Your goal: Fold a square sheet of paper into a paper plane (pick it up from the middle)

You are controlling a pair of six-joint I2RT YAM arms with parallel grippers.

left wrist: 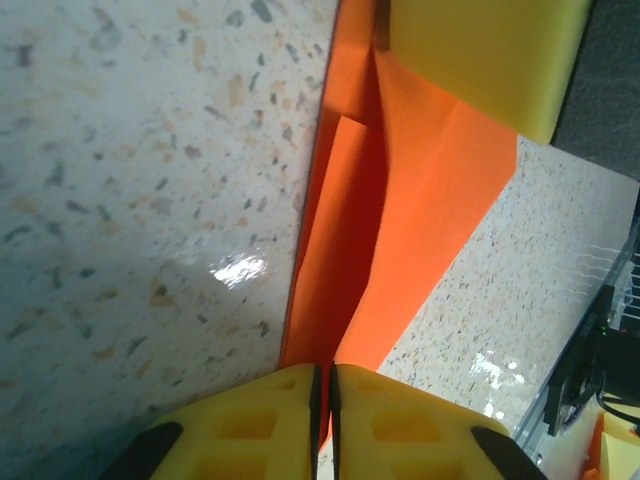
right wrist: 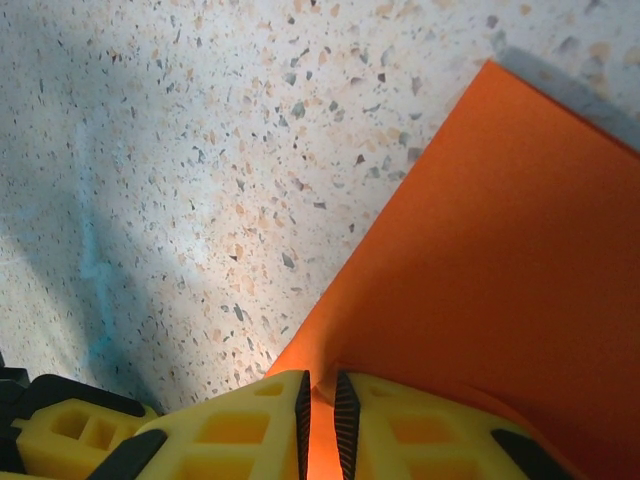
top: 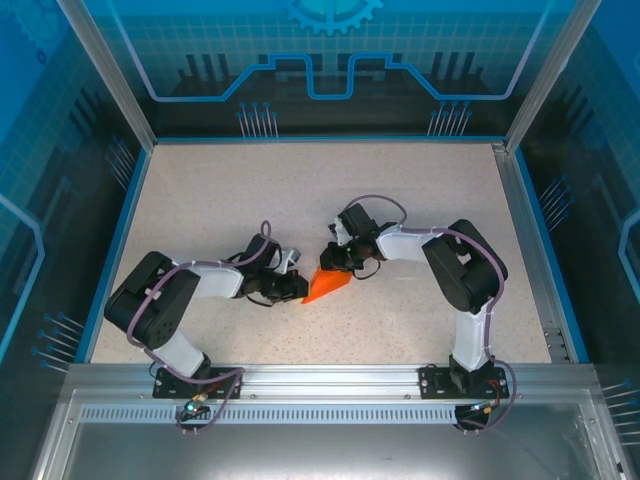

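The paper (top: pixel 328 285), folded to a narrow wedge, lies between the two arms in the near middle of the table (top: pixel 200 200); whether it rests on the surface or hangs just above it cannot be told. The left gripper (top: pixel 298 288) is slightly open at one end; the right gripper (top: pixel 335 262) is part open over the other edge. Risk once both grippers pinch the paper: if they draw apart, the thin sheet can tear at either pinch; if they twist unequally, the crease (left wrist: pixel 365 230) can skew and spoil the symmetry; if one pinch slackens, the layers can spring open or slip free. Long axis: diagonal in the top view, from near left to far right, running from one gripper to the other; the wedge appears to taper toward the left arm's side, though the tip is small and uncertain.
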